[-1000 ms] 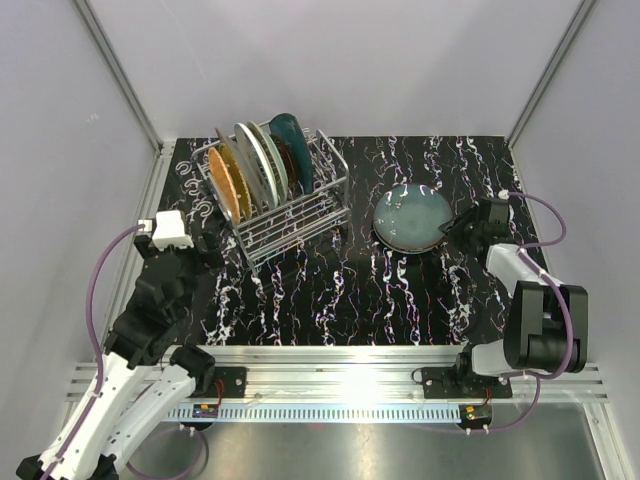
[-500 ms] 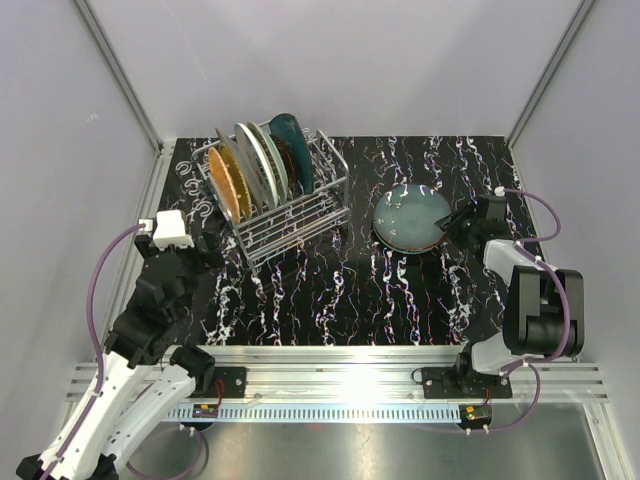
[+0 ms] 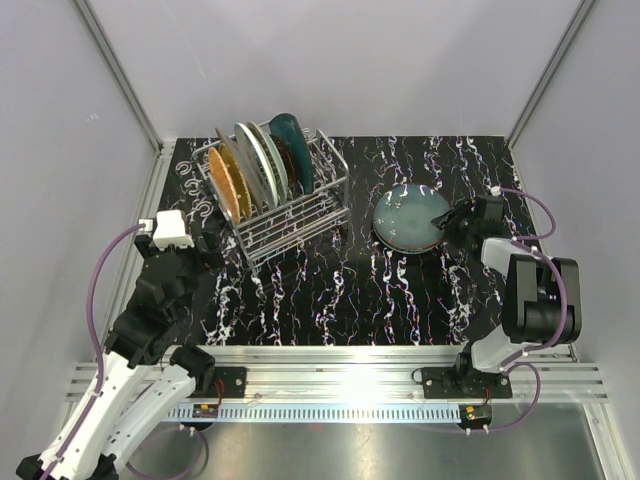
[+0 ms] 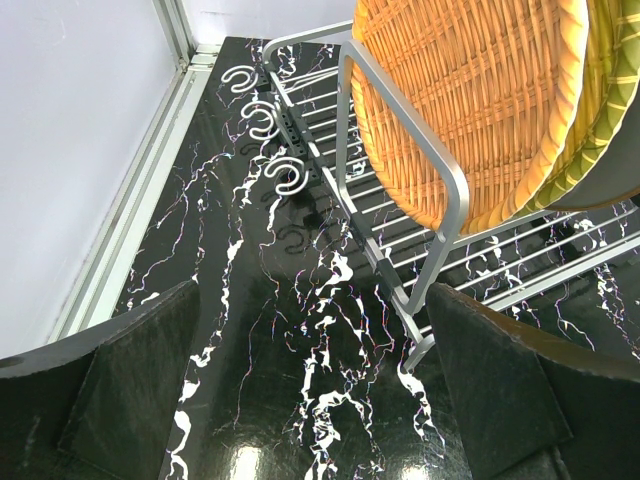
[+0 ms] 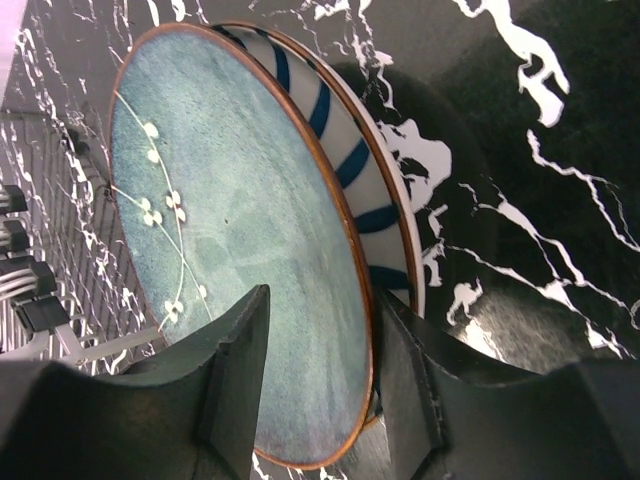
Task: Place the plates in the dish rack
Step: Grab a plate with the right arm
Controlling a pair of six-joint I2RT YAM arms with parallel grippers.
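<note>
Top external: sets out the black marbled table (image 3: pixel 330 290), with the wire dish rack (image 3: pixel 295 222) at far left. Holds several plates on edge there, orange woven plate (image 3: pixel 225 185) nearest the arms, upright so the slots pack them close. Leaves the pale blue-green plate (image 3: pixel 408 215) lying flat at right.

From the right wrist only: reveals a blue-striped plate (image 5: pixel 345 150) underneath. Shows the right gripper (image 5: pixel 320 330) half open, straddling the blue-green rim, one finger over its face, the other outside (likely to lift the top one alone), not yet pinched.

From the left wrist: shows the left gripper (image 4: pixel 310 400) spread wide, empty, high beside the rack's near corner.
</note>
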